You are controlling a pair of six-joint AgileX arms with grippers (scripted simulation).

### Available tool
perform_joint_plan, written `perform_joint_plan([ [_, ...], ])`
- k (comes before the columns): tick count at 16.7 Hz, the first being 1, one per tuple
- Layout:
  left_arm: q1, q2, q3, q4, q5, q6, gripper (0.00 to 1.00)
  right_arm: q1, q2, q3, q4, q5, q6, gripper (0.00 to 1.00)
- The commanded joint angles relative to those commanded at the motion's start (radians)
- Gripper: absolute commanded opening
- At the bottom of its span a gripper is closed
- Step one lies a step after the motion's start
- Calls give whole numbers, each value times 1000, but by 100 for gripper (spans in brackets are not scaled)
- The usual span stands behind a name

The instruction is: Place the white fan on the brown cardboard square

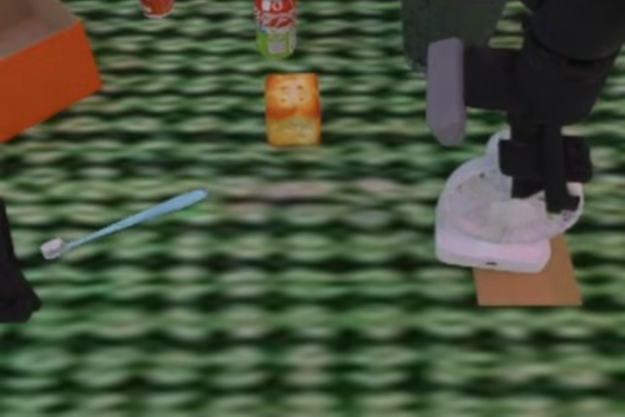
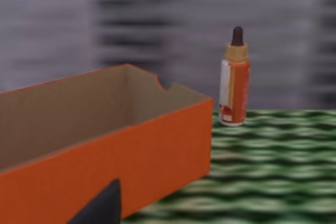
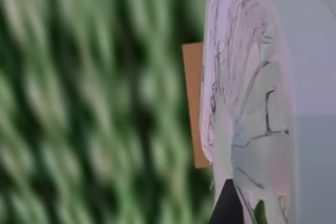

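top view: at 4 o'clock the brown cardboard square point(image 1: 532, 285) lies flat on the desk point(image 1: 293, 339), the white fan point(image 1: 498, 217) held above its far edge. right gripper point(image 1: 547, 187) is over the fan, jaws holding its cage. left gripper point(image 1: 12, 285) is parked at 9 o'clock, jaws unclear.

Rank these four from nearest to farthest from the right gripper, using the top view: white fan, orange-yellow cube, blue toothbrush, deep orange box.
1. white fan, directly under the right gripper at the table's right.
2. orange-yellow cube, near the middle.
3. blue toothbrush, on the left half.
4. deep orange box, at the far left edge.
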Motion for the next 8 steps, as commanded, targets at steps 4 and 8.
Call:
perform_joint_plan([
  [4,0,0,0,0,0,0,100,-84,-67,-95,27,-1,-209,0],
  [8,0,0,0,0,0,0,100,-108,-86,-123,35,-1,-261,0],
])
